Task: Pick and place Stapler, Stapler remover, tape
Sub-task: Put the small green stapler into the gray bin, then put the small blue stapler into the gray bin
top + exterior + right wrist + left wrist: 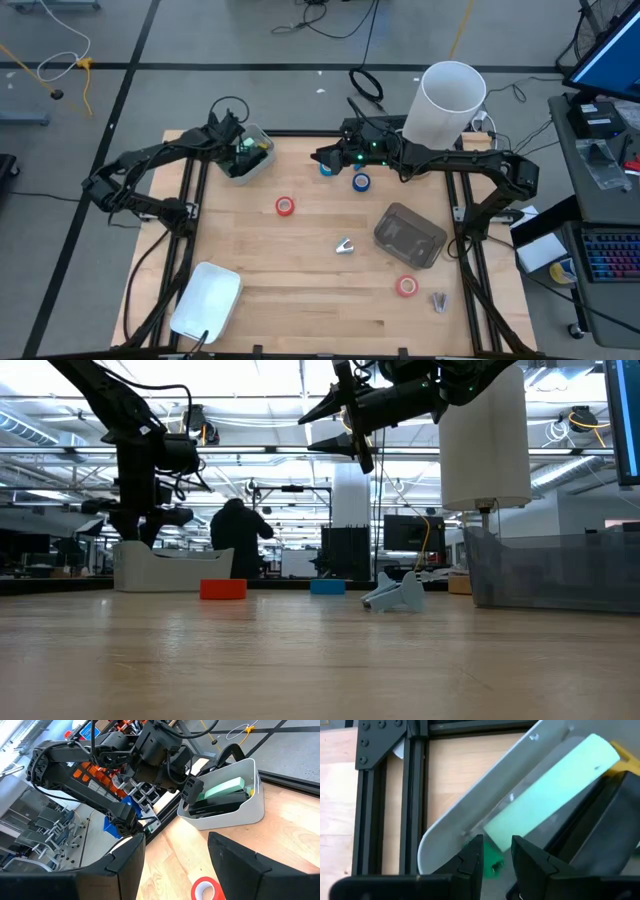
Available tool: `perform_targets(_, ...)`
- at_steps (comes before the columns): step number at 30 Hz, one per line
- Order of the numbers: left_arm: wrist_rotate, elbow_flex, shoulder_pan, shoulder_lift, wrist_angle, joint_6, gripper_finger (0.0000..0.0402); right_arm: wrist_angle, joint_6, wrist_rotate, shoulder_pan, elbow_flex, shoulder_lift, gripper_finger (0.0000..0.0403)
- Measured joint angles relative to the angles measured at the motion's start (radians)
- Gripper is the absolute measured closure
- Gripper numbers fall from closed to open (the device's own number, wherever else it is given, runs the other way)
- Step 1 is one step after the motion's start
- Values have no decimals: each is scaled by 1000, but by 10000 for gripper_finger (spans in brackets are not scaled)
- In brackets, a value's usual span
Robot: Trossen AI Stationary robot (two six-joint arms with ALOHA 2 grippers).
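Although the left pincer [243, 150] hung inside the white bin [262, 166] at the desk's [300, 290] far left corner, its fingers stood slightly apart in the left wrist view with nothing visibly between them. Just beyond their tips lay a pale green block [545, 790] and a black object, too cropped to identify. The right pincer [322, 157] hovered near the far edge, jaws wide apart and empty, partly covering one blue tape roll [327, 169]; a second blue roll [361, 181] sat just beside it. One red roll [286, 206] lay mid-desk, another [406, 287] near the right front. A small silver object [345, 246] lay between the red rolls, its shape hard to make out. A clear container [410, 236] sat to its right, contents unreadable. A white lid [207, 299] lay at the front left
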Motion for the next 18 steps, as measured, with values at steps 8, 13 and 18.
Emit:
perform_targets(8,15,11,0,0,40,20,298,0,-2,0,0,0,0,192)
perform_targets(13,209,64,-3,0,174,51,298,-5,-52,-4,0,0,0,191)
perform_targets(18,484,83,-54,-1,483,174,298,-71,-89,-4,-8,0,-9,193)
